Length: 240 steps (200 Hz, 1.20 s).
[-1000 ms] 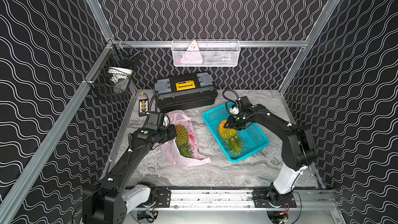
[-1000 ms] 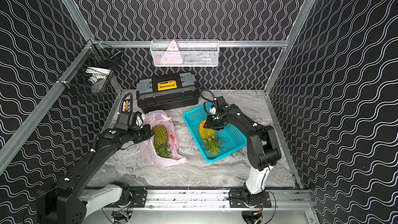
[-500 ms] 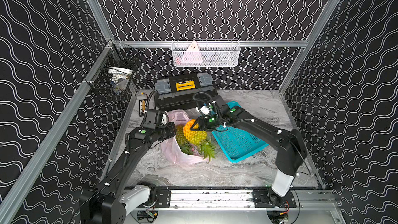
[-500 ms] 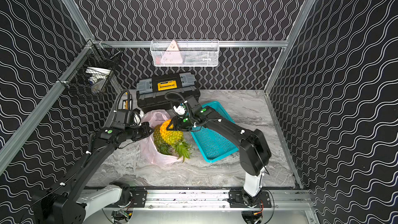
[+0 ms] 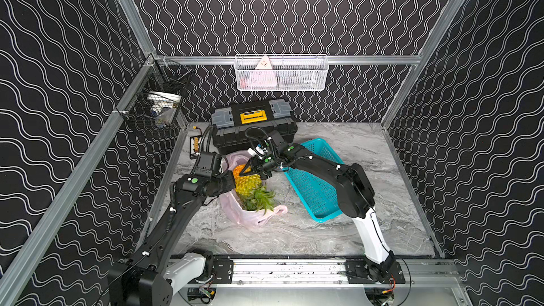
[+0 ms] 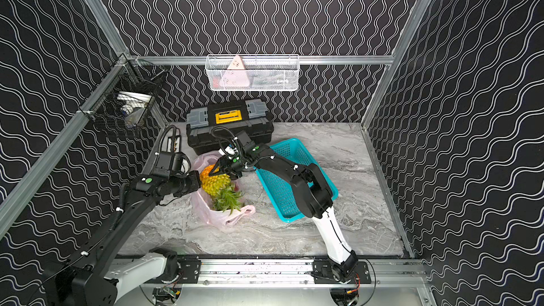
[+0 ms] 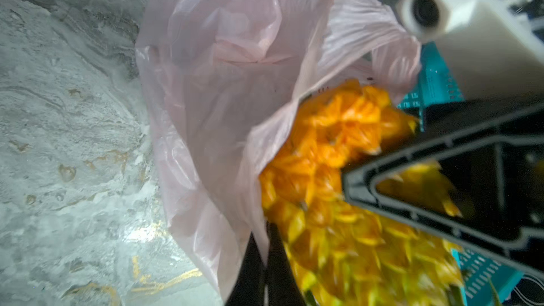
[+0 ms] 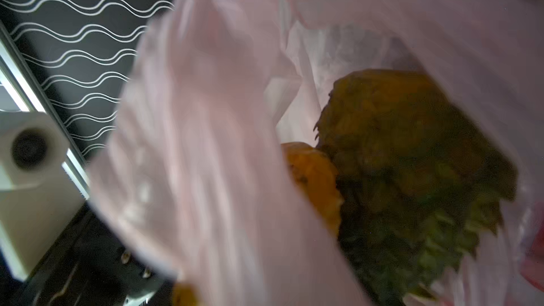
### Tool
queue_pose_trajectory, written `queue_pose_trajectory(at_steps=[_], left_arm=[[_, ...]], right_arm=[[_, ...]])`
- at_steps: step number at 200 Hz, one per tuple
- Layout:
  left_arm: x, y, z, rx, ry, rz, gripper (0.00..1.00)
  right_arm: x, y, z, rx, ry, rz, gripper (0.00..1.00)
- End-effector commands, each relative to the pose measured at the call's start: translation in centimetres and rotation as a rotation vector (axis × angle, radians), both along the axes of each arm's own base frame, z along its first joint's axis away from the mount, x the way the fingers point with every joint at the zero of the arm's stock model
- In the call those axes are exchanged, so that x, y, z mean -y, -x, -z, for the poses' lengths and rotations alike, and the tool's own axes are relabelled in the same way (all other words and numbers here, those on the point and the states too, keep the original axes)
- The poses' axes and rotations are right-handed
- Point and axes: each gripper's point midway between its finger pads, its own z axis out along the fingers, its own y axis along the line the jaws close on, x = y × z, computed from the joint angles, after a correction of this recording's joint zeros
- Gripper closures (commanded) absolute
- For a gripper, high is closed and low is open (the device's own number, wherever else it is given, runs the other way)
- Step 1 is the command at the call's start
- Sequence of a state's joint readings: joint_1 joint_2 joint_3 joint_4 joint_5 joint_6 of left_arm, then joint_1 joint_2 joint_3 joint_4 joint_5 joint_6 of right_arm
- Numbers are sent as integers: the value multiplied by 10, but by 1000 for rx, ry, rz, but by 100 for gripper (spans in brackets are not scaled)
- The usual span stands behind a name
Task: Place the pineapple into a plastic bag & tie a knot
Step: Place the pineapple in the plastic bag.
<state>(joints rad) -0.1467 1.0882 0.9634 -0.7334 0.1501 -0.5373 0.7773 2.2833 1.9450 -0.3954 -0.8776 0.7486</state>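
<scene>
Straddling the butt end of the pineapple (image 5: 248, 185), the right gripper (image 5: 253, 171) hangs over the mouth of the plastic bag (image 5: 250, 220) in both top views. Its jaws stand apart across the fruit, and whether they grip it or have let go cannot be told. The fruit lies directly beneath that gripper. Its long axis runs from 11 o'clock to 5 o'clock on the table (image 5: 323, 236), with the green crown pointing to 5.

At the fruit's 9 o'clock, the left gripper (image 7: 266, 248) is clamped on the bag's pink rim and holds that side up, as the left wrist view shows. The right wrist view looks down inside the bag, where a darker fruit (image 8: 412, 157) sits deeper in.

No knot has been made. A loose handle loop (image 5: 278, 210) lies at about 4 o'clock of the pineapple, towards the teal basket (image 5: 318, 195). It is probably nearer the right arm, which looks better placed to gather it once clear of the fruit.
</scene>
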Motion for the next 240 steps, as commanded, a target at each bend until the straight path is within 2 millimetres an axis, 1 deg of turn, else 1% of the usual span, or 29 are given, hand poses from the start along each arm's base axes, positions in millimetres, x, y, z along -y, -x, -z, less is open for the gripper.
queue_pose_trajectory(at_steps=[1, 18, 31, 40, 57, 79, 102, 119, 128, 135, 140, 151, 160, 174, 192, 198, 206, 227, 240], left_arm=[[28, -11, -32, 105, 113, 122, 100], [32, -12, -42, 119, 131, 138, 100], [38, -12, -42, 116, 165, 154, 100], [42, -13, -39, 107, 185, 161, 100], [46, -13, -30, 84, 212, 165, 100], [51, -10, -26, 76, 243, 176, 100], [58, -9, -31, 72, 279, 212, 100], [65, -6, -38, 78, 316, 245, 100], [66, -5, -41, 83, 323, 254, 100], [67, -4, -43, 84, 322, 259, 100], [66, -4, -43, 83, 314, 258, 100], [60, -4, -41, 83, 288, 239, 100], [55, -5, -36, 75, 263, 217, 100], [46, -11, -26, 56, 235, 169, 100], [33, -20, -15, 34, 223, 109, 100], [29, -23, -13, 32, 226, 92, 100], [23, -27, -12, 33, 223, 67, 100], [10, -37, -10, 36, 198, 29, 100], [5, -42, -7, 27, 186, 17, 100]], right_arm=[[-10, -21, -1, 70, 17, 71, 76], [-7, -30, 7, 92, 78, 113, 76], [-2, -38, 12, 113, 127, 162, 76], [1, -44, 13, 125, 149, 208, 75], [0, -55, 10, 144, 161, 297, 75], [-1, -72, 18, 222, 255, 405, 74], [-7, -85, 33, 234, 307, 498, 75], [-4, -98, 40, 266, 351, 582, 74], [0, -103, 44, 276, 366, 622, 72], [3, -105, 46, 275, 372, 648, 67], [4, -106, 44, 274, 367, 663, 63], [0, -104, 35, 267, 312, 664, 54], [-5, -98, 30, 260, 287, 651, 44], [-12, -84, 22, 250, 247, 611, 28], [-18, -63, 19, 188, 184, 538, 14], [-17, -57, 23, 168, 177, 513, 12], [-14, -50, 19, 159, 164, 491, 10], [1, -36, -2, 182, 136, 452, 4], [10, -31, -15, 214, 147, 426, 3]])
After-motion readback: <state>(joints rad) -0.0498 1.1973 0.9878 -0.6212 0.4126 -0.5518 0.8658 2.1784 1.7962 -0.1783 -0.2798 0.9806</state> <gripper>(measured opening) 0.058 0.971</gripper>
